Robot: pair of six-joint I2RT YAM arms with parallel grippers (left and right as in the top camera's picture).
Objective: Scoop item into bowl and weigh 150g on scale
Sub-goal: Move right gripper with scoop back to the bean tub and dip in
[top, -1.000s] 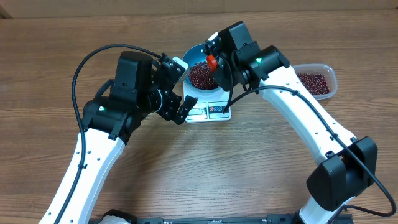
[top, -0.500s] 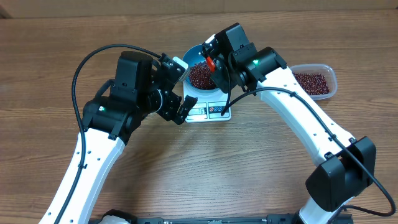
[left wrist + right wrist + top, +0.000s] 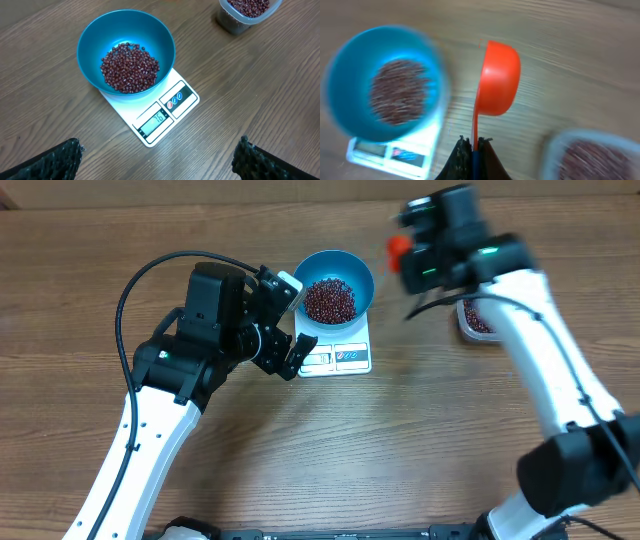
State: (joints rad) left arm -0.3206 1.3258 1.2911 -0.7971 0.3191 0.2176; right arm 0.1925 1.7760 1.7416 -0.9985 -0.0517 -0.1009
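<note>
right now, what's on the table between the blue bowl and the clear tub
Nothing: bare table between bowl and tub, as the left wrist view shows.

One blue bowl (image 3: 125, 27) is in view, along with one white scale (image 3: 135, 112) that has one display window (image 3: 156, 120) and three small buttons (image 3: 174, 101). There is one clear plastic tub (image 3: 232, 25) and one orange scoop (image 3: 497, 77). The beans (image 3: 130, 67) are too many to count; they make two heaps, one in the bowl and another heap (image 3: 250, 6) in the tub. Two robot arms, a left arm (image 3: 160, 410) and a right arm (image 3: 550, 350), share one wooden desk (image 3: 400, 450).
</note>
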